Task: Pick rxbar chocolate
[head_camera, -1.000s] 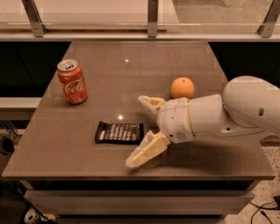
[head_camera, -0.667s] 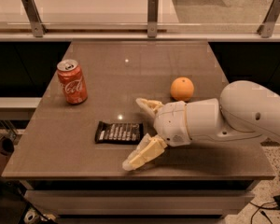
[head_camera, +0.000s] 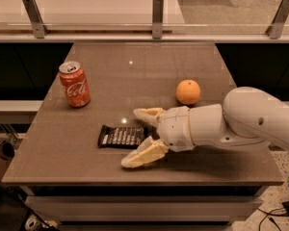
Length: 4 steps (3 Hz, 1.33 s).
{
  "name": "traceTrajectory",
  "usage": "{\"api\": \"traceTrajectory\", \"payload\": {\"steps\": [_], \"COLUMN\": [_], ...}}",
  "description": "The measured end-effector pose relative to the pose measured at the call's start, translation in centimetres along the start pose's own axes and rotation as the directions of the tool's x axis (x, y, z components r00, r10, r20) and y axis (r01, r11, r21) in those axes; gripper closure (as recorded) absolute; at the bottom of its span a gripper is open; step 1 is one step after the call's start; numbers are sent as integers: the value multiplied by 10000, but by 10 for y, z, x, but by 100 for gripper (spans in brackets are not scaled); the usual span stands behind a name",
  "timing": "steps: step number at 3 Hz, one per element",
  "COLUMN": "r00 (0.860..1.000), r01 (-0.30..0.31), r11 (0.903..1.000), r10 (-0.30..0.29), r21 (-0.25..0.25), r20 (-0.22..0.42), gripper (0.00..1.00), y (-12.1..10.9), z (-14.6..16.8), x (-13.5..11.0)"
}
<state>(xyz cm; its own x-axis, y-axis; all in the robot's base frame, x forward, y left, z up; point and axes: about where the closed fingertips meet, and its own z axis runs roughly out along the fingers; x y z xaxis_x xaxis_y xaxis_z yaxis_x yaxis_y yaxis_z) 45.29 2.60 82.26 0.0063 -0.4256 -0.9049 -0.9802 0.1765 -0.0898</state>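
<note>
The rxbar chocolate [head_camera: 120,135] is a flat black bar with white lettering. It lies flat on the brown table [head_camera: 135,66] near the front edge. My gripper [head_camera: 134,137] comes in from the right on a white arm. It is open. One cream finger [head_camera: 148,114] is just behind the bar's right end and the other [head_camera: 143,154] is in front of it. The bar's right end lies between the two fingers, and they are not closed on it.
A red soda can [head_camera: 74,84] stands upright at the left of the table. A round orange fruit [head_camera: 188,91] sits behind the arm at the right. A glass railing with metal posts [head_camera: 157,16] runs behind the table.
The gripper has moved left toward the bar, so its open fingers now straddle the bar's right end. The bar, can and fruit have not moved.
</note>
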Motion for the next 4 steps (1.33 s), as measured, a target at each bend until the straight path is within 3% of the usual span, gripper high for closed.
{"api": "traceTrajectory", "payload": {"steps": [3, 4], "r00": [10000, 9999], "r01": [84, 111], "r11": [9999, 9999], "r10": [-84, -111], "r21": [-81, -106], "r20": [-12, -16], "gripper": [88, 100], "y": [3, 4], "z": [3, 4], "x": [-4, -5]}}
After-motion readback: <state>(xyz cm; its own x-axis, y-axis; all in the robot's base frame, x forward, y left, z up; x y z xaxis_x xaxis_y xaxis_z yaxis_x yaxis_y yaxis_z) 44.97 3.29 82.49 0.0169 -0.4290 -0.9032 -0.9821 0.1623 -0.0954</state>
